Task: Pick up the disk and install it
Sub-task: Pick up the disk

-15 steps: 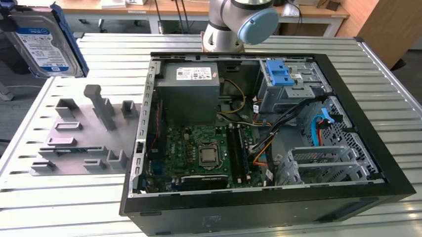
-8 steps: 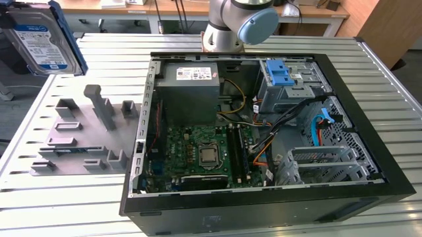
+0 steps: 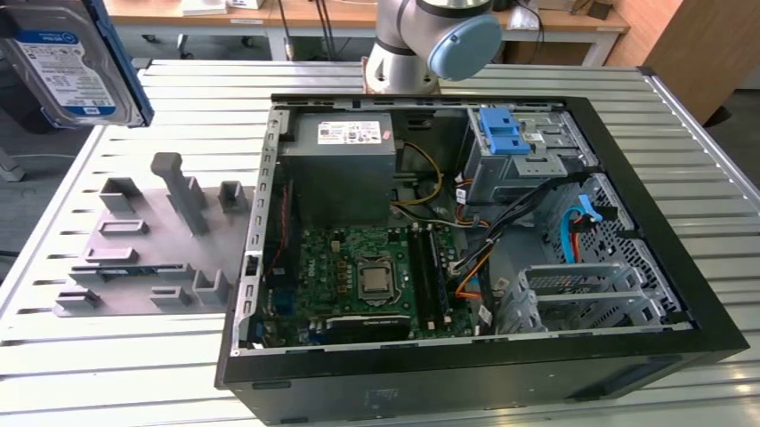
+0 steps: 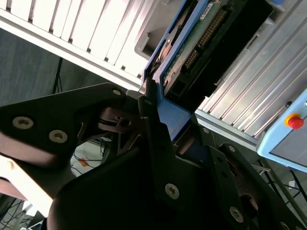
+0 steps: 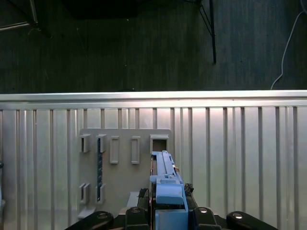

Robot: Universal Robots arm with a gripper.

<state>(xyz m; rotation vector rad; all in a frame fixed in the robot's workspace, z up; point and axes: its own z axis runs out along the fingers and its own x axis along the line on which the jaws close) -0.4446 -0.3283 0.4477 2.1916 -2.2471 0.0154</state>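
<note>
Over the table's edge at the exterior view's left, the disk hangs well apart from the computer case. In the second wrist view the gripper is clamped on the disk. In the first wrist view the grey holder lies beneath it. Pickup looks done; installing remains.

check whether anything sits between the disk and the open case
Nothing visible blocks it. The pincer holds the disk raised at the exterior view's left; only the low grey fixture lies on the table between it and the case. Cables run next to the cage inside.
</note>
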